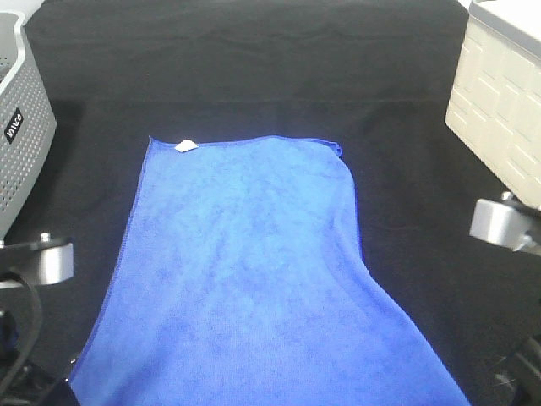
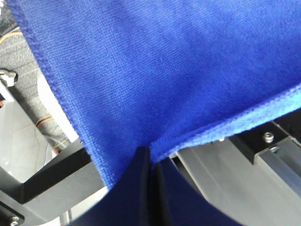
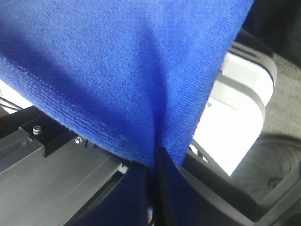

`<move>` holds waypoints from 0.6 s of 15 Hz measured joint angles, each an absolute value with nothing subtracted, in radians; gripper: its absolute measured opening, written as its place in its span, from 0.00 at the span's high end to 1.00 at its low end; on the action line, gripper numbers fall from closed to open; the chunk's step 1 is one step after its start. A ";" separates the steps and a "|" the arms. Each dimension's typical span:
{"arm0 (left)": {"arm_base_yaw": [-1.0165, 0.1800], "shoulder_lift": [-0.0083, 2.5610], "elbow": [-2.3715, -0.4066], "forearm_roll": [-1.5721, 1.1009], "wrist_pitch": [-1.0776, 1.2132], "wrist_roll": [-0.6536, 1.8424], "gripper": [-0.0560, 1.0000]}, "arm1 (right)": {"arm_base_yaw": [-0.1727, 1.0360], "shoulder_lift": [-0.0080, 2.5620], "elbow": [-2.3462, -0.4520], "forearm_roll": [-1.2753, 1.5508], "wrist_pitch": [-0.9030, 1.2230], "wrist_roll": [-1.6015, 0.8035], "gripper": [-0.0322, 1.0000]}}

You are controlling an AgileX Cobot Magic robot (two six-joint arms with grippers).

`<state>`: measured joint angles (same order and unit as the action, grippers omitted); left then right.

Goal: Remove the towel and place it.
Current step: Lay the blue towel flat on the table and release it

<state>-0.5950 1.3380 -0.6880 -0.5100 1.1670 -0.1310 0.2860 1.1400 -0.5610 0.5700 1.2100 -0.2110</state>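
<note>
At the near edge the left gripper [image 2: 151,154] is pinching a hemmed corner of the towel [image 1: 245,271], its jaws pressing together on the blue cloth. The right gripper [image 3: 155,153] is clamping the other near corner likewise. From there the towel is stretching away across the black cloth [image 1: 406,186], lying mostly flat, with its far right corner folding over slightly. A white tag [image 1: 186,145] is sitting at the far left corner. Farther out, a grey perforated box [image 1: 21,144] is standing at the left and a cream crate [image 1: 494,110] at the right, both apart from the towel.
</note>
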 joint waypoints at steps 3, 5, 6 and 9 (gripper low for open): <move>-0.595 1.407 -0.688 -0.511 1.149 -0.115 0.95 | 0.286 1.241 -0.559 0.570 1.208 -0.226 0.96; -0.595 1.452 -0.688 -0.507 1.139 -0.111 0.95 | 0.286 1.313 -0.559 0.576 1.207 -0.249 0.96; -0.595 1.466 -0.688 -0.506 1.130 -0.111 0.95 | 0.286 1.342 -0.559 0.578 1.207 -0.256 0.96; -0.595 1.504 -0.688 -0.493 1.083 -0.110 0.95 | 0.286 1.435 -0.559 0.592 1.201 -0.306 0.96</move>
